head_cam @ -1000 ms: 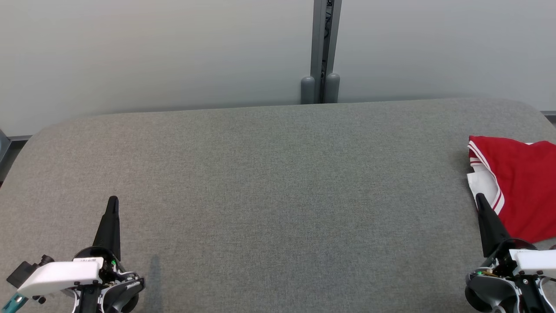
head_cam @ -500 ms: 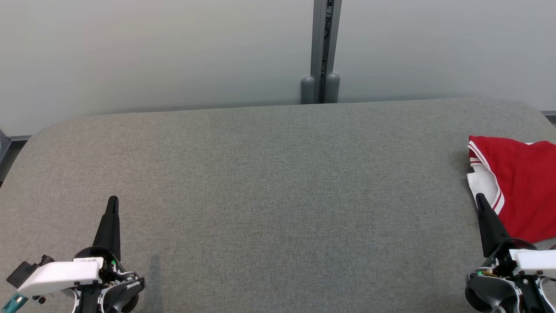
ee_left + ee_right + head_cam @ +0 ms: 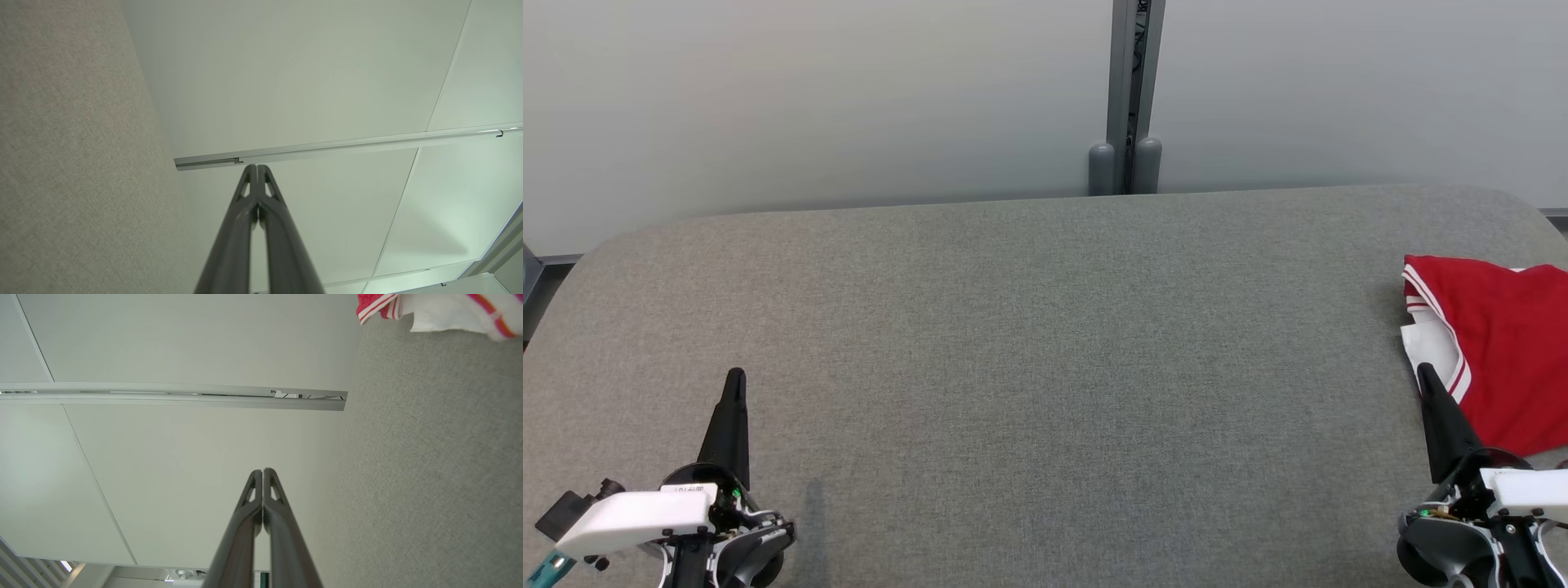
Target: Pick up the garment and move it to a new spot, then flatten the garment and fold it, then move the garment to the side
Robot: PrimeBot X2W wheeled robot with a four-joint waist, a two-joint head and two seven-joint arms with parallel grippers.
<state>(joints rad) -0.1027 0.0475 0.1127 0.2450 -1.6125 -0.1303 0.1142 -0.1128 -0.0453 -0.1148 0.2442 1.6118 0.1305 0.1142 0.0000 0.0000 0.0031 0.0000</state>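
fingers pressed together, empty: left gripper (image 3: 734, 376), parked near left | same on right gripper (image 3: 1424, 371), near right beside garment (image 3: 1503, 335) | garment at table's (image 3: 1045, 343) right edge, seemingly folded, set aside | likely resting, task near done

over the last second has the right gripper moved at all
No. In the head view the right gripper sits at the same spot against the red garment, its tip on the white panel by the stripe, shut.

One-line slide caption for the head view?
Red-and-white garment lies at the right edge of the grey table; left gripper and right gripper shut, empty.
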